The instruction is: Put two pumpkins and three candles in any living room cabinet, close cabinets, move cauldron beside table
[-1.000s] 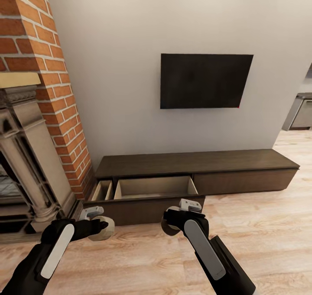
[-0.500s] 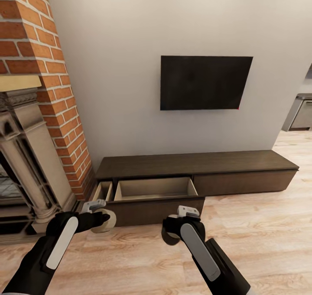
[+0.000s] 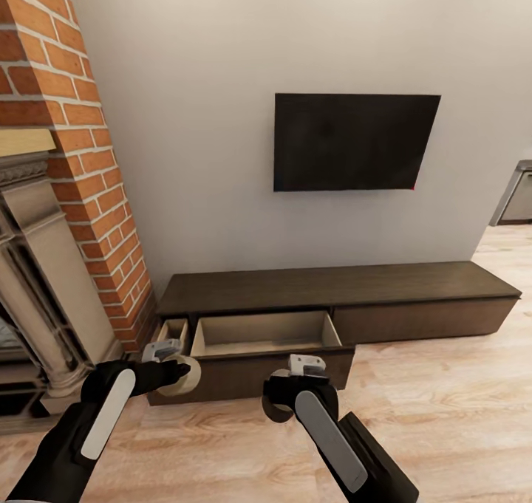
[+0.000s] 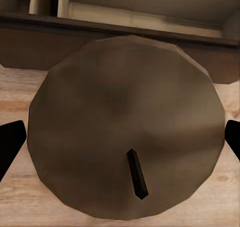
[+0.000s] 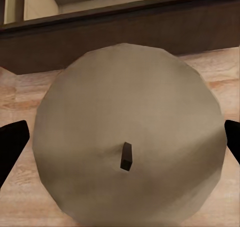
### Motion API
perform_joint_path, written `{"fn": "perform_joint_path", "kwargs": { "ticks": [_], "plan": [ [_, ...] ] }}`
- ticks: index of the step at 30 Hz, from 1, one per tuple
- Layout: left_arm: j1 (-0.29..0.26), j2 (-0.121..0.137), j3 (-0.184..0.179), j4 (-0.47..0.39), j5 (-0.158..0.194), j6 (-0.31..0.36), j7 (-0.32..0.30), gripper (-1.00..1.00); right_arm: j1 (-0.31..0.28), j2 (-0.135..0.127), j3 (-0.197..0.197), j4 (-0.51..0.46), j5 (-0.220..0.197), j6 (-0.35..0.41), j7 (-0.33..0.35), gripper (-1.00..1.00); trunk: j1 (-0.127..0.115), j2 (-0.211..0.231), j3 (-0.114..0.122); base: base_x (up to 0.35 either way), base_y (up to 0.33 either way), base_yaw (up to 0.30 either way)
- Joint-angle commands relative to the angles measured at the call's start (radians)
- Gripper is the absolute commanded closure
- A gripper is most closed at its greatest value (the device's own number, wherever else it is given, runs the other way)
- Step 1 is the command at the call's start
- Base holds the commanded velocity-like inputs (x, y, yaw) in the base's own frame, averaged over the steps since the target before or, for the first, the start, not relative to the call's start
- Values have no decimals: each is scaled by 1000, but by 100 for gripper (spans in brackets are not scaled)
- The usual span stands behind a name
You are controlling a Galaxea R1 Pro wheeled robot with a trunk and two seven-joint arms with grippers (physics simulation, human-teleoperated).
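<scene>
Carrying one candle (image 3: 179, 376) in the left gripper (image 3: 176, 374) and another candle (image 3: 279, 405) in the right gripper (image 3: 284, 403), fingers closed on each, the robot faces the cabinet (image 3: 336, 296). Both candles hang just before its open drawer (image 3: 266, 333) at the cabinet's left end, probably for dropping inside. No writing is legible anywhere.

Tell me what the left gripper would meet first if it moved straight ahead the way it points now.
Probably the wooden floor: the left gripper, shut on a candle, points down at the floor just in front of the open drawer. Depth is unclear.
</scene>
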Motion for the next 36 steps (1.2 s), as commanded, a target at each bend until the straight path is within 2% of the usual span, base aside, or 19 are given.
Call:
{"fn": "perform_joint_path", "kwargs": {
  "ticks": [1,36],
  "plan": [
    [-1,1,-2,-1,10,2,11,100,-1,0,1,-1,-8,2,-10,100,1,-1,-1,330,0,0],
    [-1,1,-2,-1,11,2,11,100,-1,-1,1,-4,-8,-27,-7,100,1,-1,-1,299,0,0]
  ]
}}
